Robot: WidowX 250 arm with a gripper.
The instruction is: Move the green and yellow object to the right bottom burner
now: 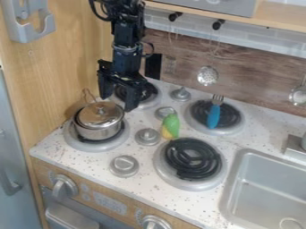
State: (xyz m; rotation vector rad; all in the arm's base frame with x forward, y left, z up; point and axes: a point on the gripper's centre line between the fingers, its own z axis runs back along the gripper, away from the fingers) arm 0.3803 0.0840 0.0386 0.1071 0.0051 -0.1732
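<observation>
Inspected from the near side to the far side. Found at the front two knobs (pixel 63 187) (pixel 156 222) on the wooden panel, and, at right, a grey sink (pixel 238 179) set into the speckled worktop (pixel 83 163). Noted a larger grey knob (pixel 124 166) near the front edge, and the near right burner (pixel 192 160) with black coils in a silver ring, bare of cookware. Recorded at near left a lidded metal pot (pixel 99 121), seated on its burner (pixel 73 139). Located a small round knob (pixel 147 137) between the two burners.

Found the green and yellow toy (pixel 171 125) on the worktop, just beyond the near right burner, yellow end toward the ring (could not confirm contact with the rim). Logged a fork (pixel 214 115) with blue handle lying on the far right burner (pixel 232 129), tines pointing away. Observed the black arm (pixel 126 42) entering from the top edge, with fingers (pixel 131 99) pointing down, spread apart, and partly in front of the far left burner (pixel 149 102). Listed last a slotted ladle (pixel 208 75) hanging against the wood-look backsplash (pixel 251 79).
</observation>
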